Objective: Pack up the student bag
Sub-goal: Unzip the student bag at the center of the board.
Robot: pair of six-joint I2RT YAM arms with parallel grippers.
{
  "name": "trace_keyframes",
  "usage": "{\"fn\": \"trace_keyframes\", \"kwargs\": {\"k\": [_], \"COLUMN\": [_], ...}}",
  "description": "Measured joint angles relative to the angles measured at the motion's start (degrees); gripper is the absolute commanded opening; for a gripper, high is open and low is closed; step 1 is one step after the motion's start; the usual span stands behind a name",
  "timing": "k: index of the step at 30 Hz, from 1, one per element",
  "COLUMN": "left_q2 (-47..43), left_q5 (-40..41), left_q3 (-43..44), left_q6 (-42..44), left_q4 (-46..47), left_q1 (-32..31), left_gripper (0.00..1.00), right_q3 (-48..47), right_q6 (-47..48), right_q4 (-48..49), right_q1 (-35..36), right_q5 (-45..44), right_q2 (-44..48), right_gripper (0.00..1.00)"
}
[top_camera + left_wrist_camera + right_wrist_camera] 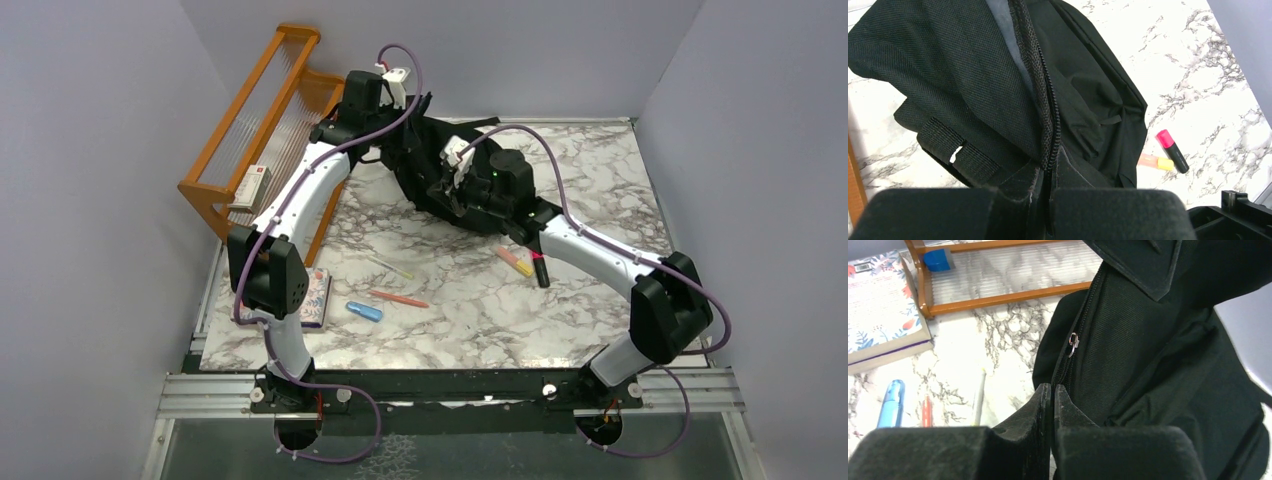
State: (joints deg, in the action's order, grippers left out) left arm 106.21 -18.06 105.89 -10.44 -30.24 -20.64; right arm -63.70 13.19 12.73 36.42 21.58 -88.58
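The student bag (430, 165) is a black fabric backpack at the back middle of the table, partly lifted. My left gripper (392, 135) is shut on the bag's zip edge at its far left side; in the left wrist view the zip track (1048, 100) runs down into the closed gripper (1050, 167). My right gripper (452, 190) is at the bag's near side. In the right wrist view it is closed (1053, 390) where the bag (1158, 350) has its zip seam, below the metal zip pull (1074, 342).
A wooden rack (262, 130) with a small box (250, 187) stands at the back left. A flowered notebook (315, 298), blue pen (364, 311), red pen (398, 299) and thin pencil (390, 267) lie front left. An orange-yellow highlighter (515, 260) and a pink-capped black one (540, 268) lie under the right arm.
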Motion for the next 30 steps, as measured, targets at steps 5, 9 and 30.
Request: {"fn": "trace_keyframes", "kwargs": {"k": [5, 9, 30], "left_q2": [-0.2, -0.5, -1.2], "left_q5": [-2.2, -2.6, -3.3], "left_q3": [-2.3, -3.9, -4.5], "left_q6": [0.7, 1.1, 2.4], "left_q4": [3.1, 4.9, 6.8], "left_q1": [0.9, 1.5, 1.8], "left_gripper": [0.0, 0.0, 0.0], "right_q3": [-2.3, -3.7, -3.8], "right_q6": [-1.3, -1.9, -2.6], "right_q4": [-2.2, -3.8, -6.0], "right_q1": [0.0, 0.0, 0.0], "right_q5": [1.4, 2.3, 2.5], "right_q2": [-3.0, -4.7, -4.0], "right_gripper": [0.16, 0.25, 0.01]}}
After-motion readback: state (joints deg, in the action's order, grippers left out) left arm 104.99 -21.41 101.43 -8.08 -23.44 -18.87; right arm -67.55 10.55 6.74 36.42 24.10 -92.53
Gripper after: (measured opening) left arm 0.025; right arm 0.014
